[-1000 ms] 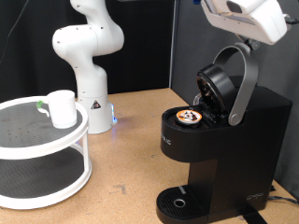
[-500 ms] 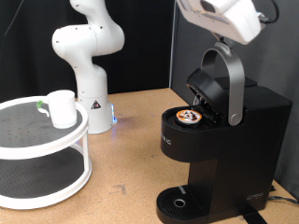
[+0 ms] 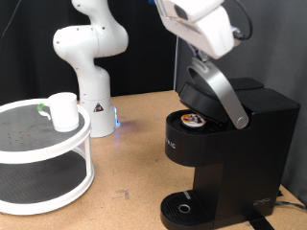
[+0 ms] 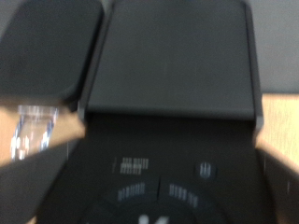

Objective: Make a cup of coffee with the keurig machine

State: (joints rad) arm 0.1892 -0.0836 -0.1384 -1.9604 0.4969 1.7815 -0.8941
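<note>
1. Cup: the plain white cylindrical mug (image 3: 63, 111) stands on the top tier of a round white two-tier stand (image 3: 43, 158) at the exterior view's left.
2. A white robot arm base (image 3: 89, 57) rises behind it.
3. At right, the boxy matte-black keurig machine (image 3: 225, 153) has its grey-silver lid handle (image 3: 220, 94) half lowered over a brown-topped pod (image 3: 193, 119).
4. The white gripper (image 3: 197, 29) presses that handle; its finger spread cannot be told.

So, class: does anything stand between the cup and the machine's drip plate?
Nothing visible does. The cup sits on the white stand's top tier; bare table lies between it and the keurig machine's empty drip plate.
</note>
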